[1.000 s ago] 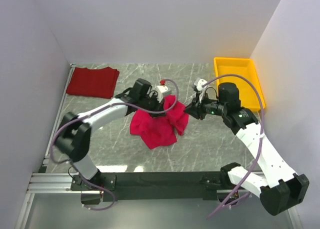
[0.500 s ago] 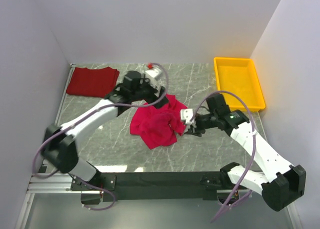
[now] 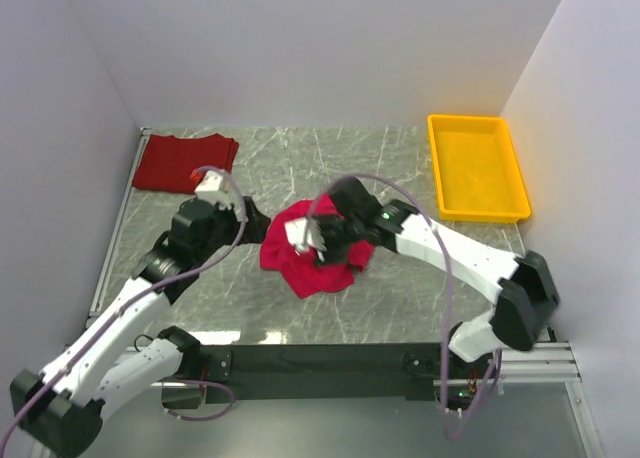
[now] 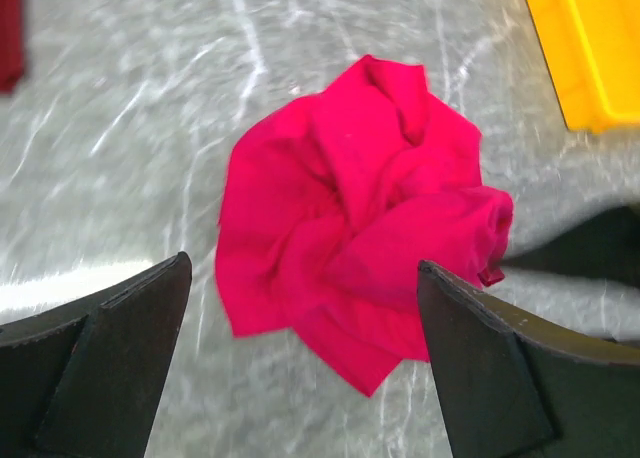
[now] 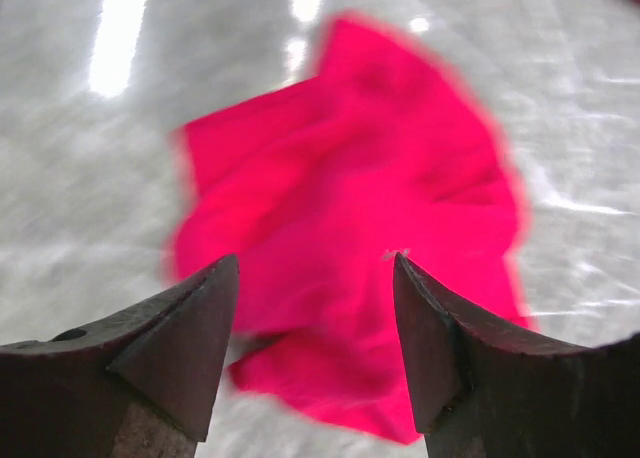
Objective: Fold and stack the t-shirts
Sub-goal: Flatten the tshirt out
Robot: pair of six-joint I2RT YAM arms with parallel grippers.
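Left wrist shows a crumpled, soft crimson-pink t-shirt (image 4: 360, 228) on glossy veined marble table (image 4: 130, 128).

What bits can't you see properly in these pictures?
Top view: the right arm hides part of the pink t-shirt.
Right wrist view: the pink t-shirt is blurred, so its folds are unclear.
Left wrist view: the dark red t-shirt and yellow tray are cut off by edges.

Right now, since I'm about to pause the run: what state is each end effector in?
Left end effector: open, holding nothing.
Right end effector: open, over the pink t-shirt, holding nothing.
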